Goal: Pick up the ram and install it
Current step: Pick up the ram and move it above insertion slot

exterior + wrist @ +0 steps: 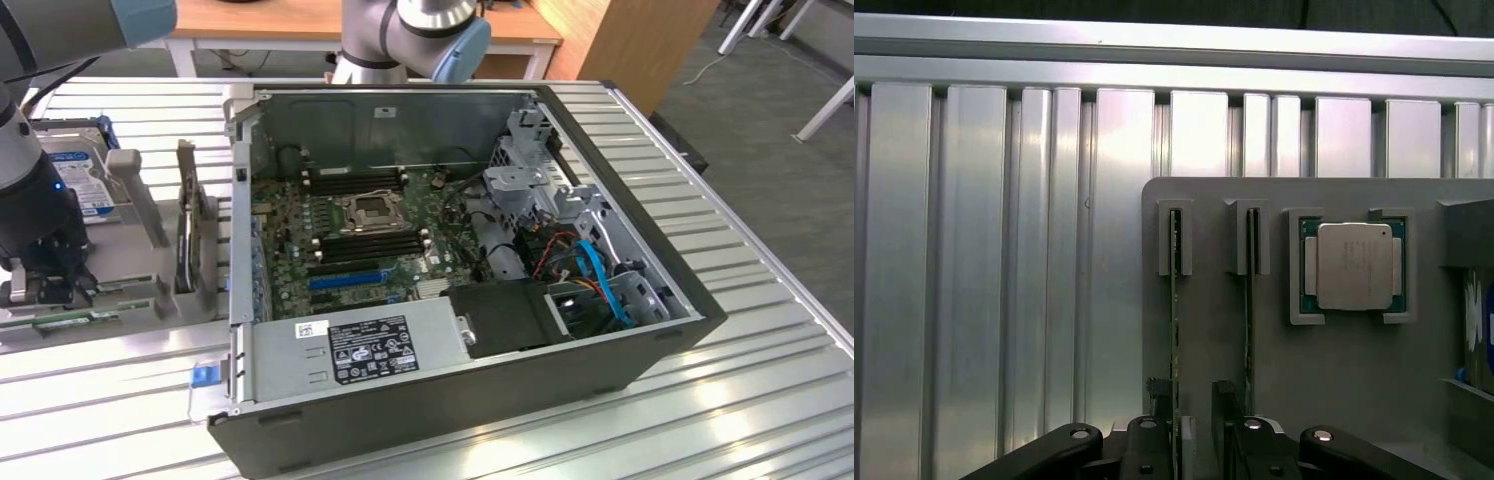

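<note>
High exterior view and close downward wrist view share the tray (140, 262) (1334, 380).

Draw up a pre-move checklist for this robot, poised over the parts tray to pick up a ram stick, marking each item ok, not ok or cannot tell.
1. Gripper open: ok, fingers stand apart.
2. Ram between the fingers: ok, though nearer one finger.
3. Ram standing on edge in its tray holder: ok.
4. Second stick outside the fingers: ok.
5. Computer case open: ok.
6. Memory slots empty: cannot tell.
</note>
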`<state>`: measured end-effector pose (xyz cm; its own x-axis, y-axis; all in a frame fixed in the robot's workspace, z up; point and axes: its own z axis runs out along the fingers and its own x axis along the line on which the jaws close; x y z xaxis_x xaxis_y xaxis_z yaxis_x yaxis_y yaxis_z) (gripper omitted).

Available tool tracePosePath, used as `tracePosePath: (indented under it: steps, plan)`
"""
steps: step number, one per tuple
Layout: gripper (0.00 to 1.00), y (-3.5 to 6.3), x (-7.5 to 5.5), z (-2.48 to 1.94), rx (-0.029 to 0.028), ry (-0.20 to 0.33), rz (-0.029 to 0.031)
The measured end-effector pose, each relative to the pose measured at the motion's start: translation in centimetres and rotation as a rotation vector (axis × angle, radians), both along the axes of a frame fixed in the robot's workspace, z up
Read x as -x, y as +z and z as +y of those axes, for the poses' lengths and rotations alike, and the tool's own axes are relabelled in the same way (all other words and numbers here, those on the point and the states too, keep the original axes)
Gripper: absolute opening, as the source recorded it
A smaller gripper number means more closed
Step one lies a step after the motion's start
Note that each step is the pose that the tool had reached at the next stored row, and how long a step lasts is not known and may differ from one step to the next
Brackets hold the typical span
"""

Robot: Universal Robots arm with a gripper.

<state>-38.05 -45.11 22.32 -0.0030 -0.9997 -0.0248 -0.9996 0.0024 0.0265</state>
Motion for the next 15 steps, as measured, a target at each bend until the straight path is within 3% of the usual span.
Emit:
tracePosePath:
  steps: [15]
  plan:
    - [0.3, -0.55, 0.0, -0.01, 0.0, 0.0, 0.0001]
